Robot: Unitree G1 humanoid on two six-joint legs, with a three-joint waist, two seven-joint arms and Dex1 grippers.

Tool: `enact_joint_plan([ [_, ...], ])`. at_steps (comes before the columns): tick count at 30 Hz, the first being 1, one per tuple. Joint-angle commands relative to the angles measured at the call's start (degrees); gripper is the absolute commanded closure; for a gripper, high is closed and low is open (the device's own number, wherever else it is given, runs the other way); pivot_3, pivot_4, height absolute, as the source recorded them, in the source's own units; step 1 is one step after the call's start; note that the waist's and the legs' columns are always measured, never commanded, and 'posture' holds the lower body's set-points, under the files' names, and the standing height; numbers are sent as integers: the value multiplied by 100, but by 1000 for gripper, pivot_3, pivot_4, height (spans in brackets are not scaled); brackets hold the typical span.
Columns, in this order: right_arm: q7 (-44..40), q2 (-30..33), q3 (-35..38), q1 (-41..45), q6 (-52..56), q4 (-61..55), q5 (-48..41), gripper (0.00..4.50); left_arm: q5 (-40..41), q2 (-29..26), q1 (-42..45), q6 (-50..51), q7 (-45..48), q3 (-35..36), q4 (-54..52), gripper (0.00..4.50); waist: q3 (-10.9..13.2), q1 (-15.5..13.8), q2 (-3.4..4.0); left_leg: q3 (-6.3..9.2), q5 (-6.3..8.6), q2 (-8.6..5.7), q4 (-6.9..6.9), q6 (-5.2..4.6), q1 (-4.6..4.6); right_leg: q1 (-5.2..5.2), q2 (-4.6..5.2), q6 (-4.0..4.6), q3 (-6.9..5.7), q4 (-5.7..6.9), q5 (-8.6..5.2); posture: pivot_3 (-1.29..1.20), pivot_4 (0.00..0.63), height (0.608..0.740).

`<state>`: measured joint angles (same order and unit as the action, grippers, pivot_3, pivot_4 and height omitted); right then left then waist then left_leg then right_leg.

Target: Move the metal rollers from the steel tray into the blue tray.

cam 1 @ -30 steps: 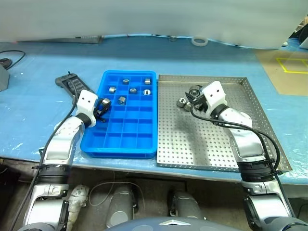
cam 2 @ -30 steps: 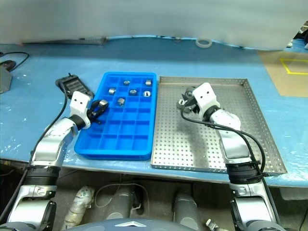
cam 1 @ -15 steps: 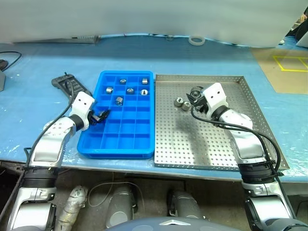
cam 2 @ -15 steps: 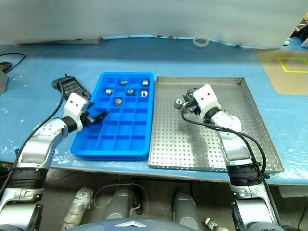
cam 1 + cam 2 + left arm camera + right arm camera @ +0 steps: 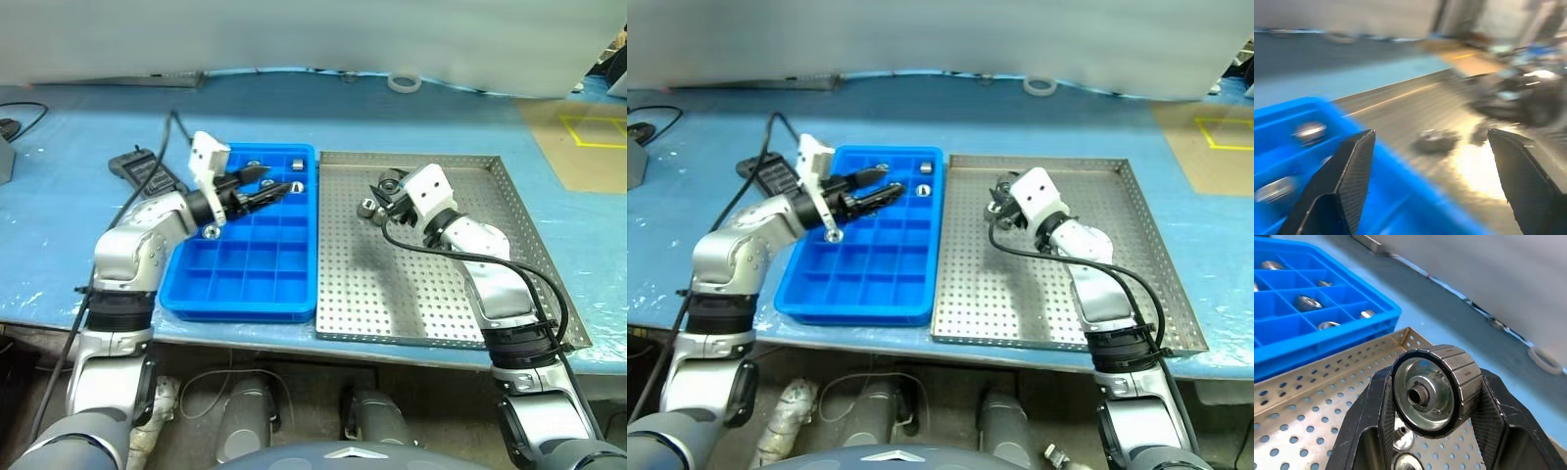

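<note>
Covering the whole tabletop (image 5: 59, 235): a blue plastic sheet. Lying flat on it toward the right: the steel tray (image 5: 460, 304), grey, full of little holes. Sitting just beside it on the left, edges nearly touching: the blue tray (image 5: 250, 279), split into square boxes. Resting to the left of the blue tray: a dark controller (image 5: 137, 168). Lying far back on the tabletop: a white tape ring (image 5: 402, 82).

Reaching over the back part of the blue tray: the left gripper (image 5: 266, 183), with fingers (image 5: 1347, 181) spread wide and holding nothing. Hanging over the back left part of the steel tray: the right gripper (image 5: 1432, 391), with fingers (image 5: 1376, 406) squeezed on one roller (image 5: 1436, 387), a round shiny thing with a dark ridged band and a hole in the middle, lifted off the tray.

Still waiting on the steel tray, near the right gripper: two more of the metal rollers (image 5: 366, 207). Already sitting in the back boxes of the blue tray: a few more rollers (image 5: 295, 164), each in its own box.
</note>
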<state>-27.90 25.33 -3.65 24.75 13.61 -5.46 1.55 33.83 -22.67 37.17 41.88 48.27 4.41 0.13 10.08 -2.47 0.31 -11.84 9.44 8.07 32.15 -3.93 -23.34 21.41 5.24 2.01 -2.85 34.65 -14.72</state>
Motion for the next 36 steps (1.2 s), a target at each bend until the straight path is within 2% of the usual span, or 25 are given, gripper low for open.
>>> enact_joint_plan([
  [1,-115,118,-69,198,-278,-411,75,2716,329,345,487,233,276,-148,476,654,0,8,0,0,0,0,0,-1,0,-1,0,0,0,0,0,-99,150,740],
  [5,-226,248,-251,240,-560,-646,261,2716,200,857,954,123,353,-265,1492,654,1,23,-1,0,2,0,2,-6,-2,-2,0,0,0,-2,0,-121,150,740],
  [8,-306,347,-363,183,-690,-870,386,2716,667,1354,1387,476,186,207,2244,654,3,24,-5,1,-2,0,6,-23,-7,-1,0,0,0,-4,0,-159,150,740],
  [10,-344,363,-373,140,-682,-948,374,2716,643,1494,1487,472,186,229,2424,654,4,32,-6,1,-2,0,12,-33,-16,4,0,0,-2,-3,0,-159,150,740],
  [16,-365,374,-359,61,-653,-986,403,2716,978,1847,1619,815,312,303,2367,654,4,52,-7,1,9,0,28,-52,-25,4,3,1,-2,-3,0,-189,150,740],
  [26,-331,316,-383,9,-635,-1027,441,2716,822,2153,1665,781,165,202,2543,654,5,139,-8,1,16,0,50,-64,-27,-6,6,1,-3,-3,0,-208,150,740],
  [36,-347,318,-385,-2,-644,-1046,442,2716,730,2192,1570,890,124,25,2294,654,5,163,-8,1,18,1,54,-68,-29,-6,7,1,-3,-4,0,-204,150,740],
])
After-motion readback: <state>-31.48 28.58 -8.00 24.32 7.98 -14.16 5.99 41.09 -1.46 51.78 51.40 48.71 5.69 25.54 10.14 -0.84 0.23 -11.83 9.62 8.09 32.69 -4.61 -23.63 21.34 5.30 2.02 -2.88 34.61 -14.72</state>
